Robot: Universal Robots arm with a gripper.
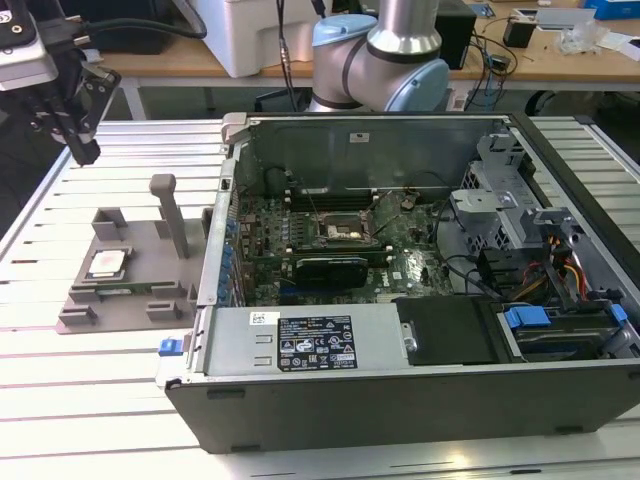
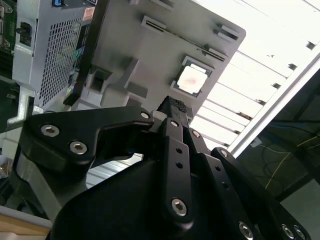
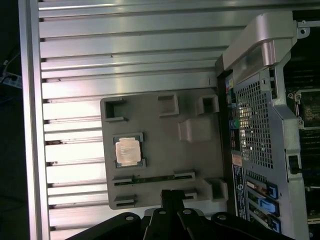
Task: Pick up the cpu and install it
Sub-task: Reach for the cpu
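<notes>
Exterior view: gripper (image 1: pixel 86 148) hangs high over the slatted table (image 1: pixel 100 385), at the view's left, well apart from the open computer case (image 1: pixel 400 385). The cpu (image 1: pixel 106 263) lies flat in its pocket on the grey fixture tray (image 1: pixel 135 300), below the gripper and untouched. Motherboard socket (image 1: pixel 345 232) sits inside the case.

Second wrist view: gripper (image 2: pixel 173 104) fingers appear pressed together with nothing between them. The cpu (image 2: pixel 192 80) lies on the tray (image 2: pixel 145 55) beyond the tips.

First wrist view: the cpu (image 3: pixel 127 151) is seated on the tray (image 3: pixel 165 132), and the gripper (image 3: pixel 172 194) tips are over the tray's edge.
</notes>
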